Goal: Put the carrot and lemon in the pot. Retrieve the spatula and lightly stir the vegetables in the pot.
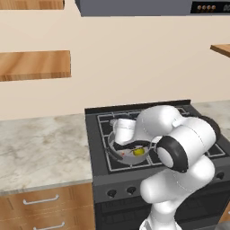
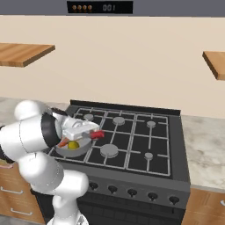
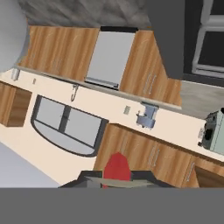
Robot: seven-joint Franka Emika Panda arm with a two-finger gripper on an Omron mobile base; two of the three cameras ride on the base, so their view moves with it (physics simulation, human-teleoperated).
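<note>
- Right base view: pot [image 2: 72, 151] sits on the stove's [image 2: 171, 145] front-left burner, at about 8 o'clock from the stove's centre.
- Lemon [image 2: 73, 144] and carrot [image 2: 64, 142] lie inside the pot, carrot just at 9 o'clock of the lemon.
- Left base view: lemon [image 1: 139, 152] is visible in the pot [image 1: 117, 152], partly behind the arm.
- Spatula [image 2: 97, 134]: red handle sticks out of the gripper [image 2: 90, 135] toward 3 o'clock, above the pot's rim; blade hidden.
- Gripper closed narrow on the spatula handle.
- Hand view: red handle end [image 3: 117, 166] sits between the fingertips at the bottom edge.
- Grey counter [image 1: 40, 148] lies at 9 o'clock of the stove [image 1: 101, 173].
</note>
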